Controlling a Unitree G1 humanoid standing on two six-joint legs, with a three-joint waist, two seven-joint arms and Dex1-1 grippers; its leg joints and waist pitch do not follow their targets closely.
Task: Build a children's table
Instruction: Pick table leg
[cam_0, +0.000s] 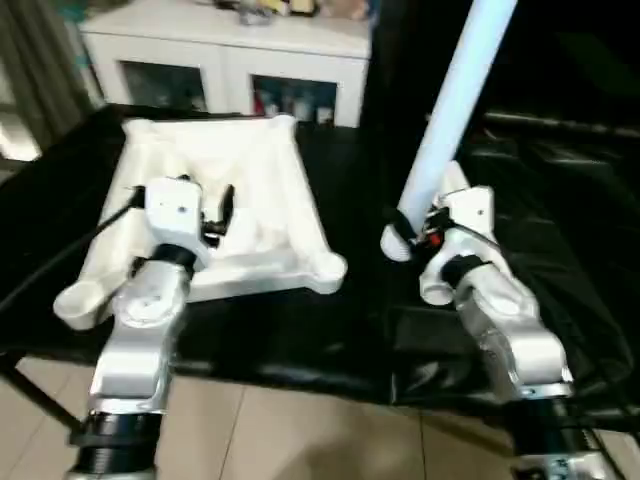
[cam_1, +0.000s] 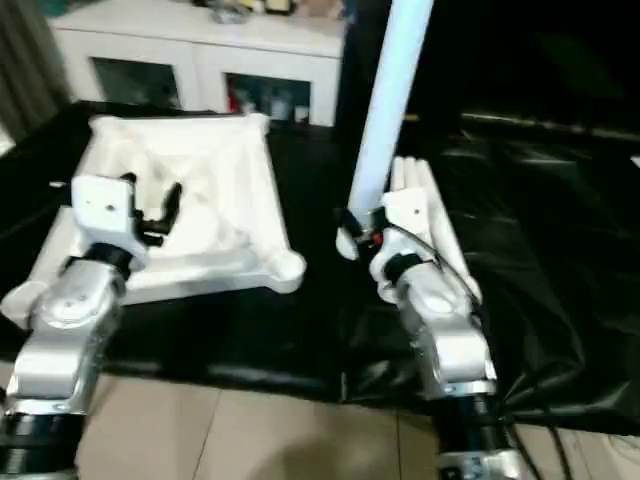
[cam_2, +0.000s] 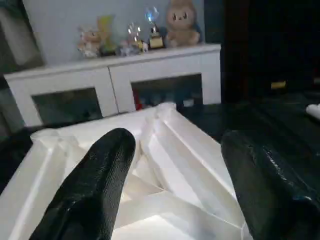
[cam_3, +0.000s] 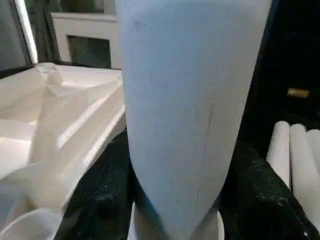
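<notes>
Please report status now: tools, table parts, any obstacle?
Left tool open over tabletop, holding nothing. Right tool shut on leg, upright. Spare legs beside right arm.

Both silver forearms reach forward and down from the bottom of the head view. The left gripper (cam_0: 222, 212) has its two black fingers (cam_2: 95, 185) spread apart, with nothing between them. The right gripper (cam_0: 412, 232) has its fingers (cam_3: 102, 197) pressed on both sides of a white leg (cam_0: 450, 110), which it holds tilted upward.

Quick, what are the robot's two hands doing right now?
Left gripper: open, empty, over the tabletop.
Right gripper: shut on a table leg, held upright.
</notes>
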